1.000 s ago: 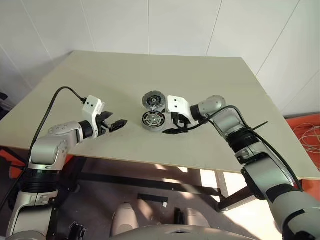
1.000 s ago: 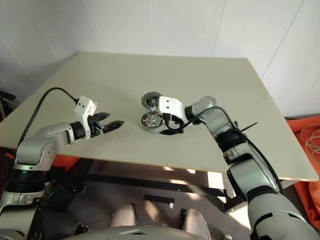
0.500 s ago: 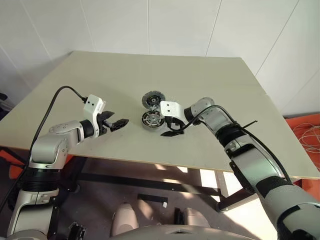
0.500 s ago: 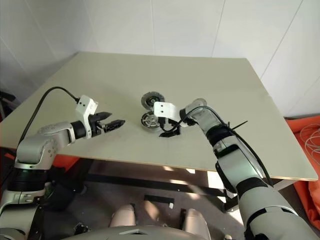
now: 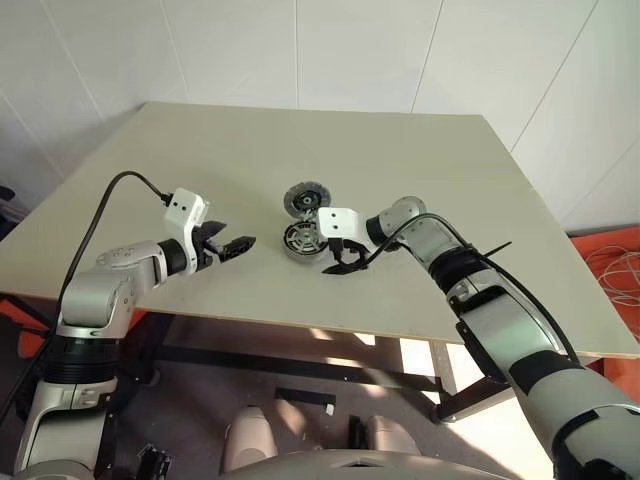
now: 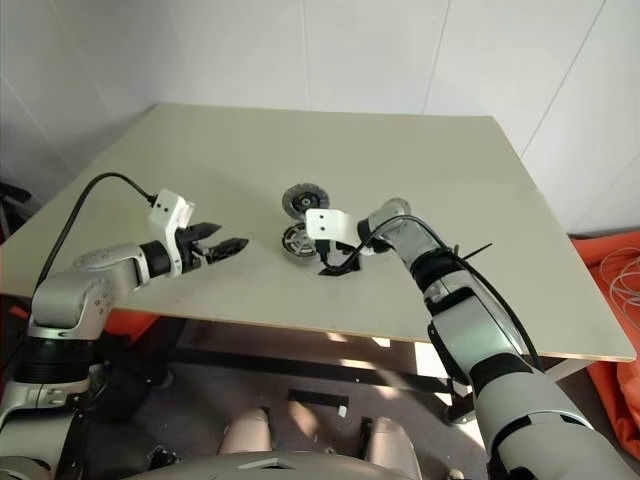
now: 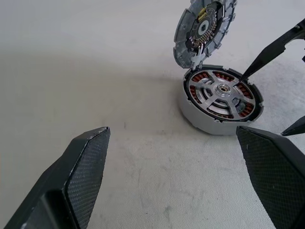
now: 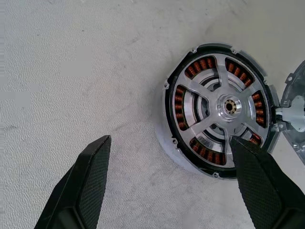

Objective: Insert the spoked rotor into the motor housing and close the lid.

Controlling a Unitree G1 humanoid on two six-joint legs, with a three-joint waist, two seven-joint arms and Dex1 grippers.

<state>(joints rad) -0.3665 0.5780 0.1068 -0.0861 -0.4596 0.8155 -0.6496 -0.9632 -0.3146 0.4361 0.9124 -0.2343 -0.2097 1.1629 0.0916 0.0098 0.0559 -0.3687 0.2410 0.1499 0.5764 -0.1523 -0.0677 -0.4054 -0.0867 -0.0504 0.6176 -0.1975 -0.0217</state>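
Sitting: one spoked rotor [image 8: 223,107] inside one motor housing [image 7: 200,121], one lid [image 7: 204,28]

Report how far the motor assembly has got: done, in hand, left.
Done: the spoked rotor already sits inside the motor housing, copper windings showing between its spokes.
In hand: nothing is gripped. The right hand hangs open right over the housing, one fingertip above the rotor; the left hand waits open, off to the side.
Left: the lid stands tilted up at the housing's edge and must be closed.
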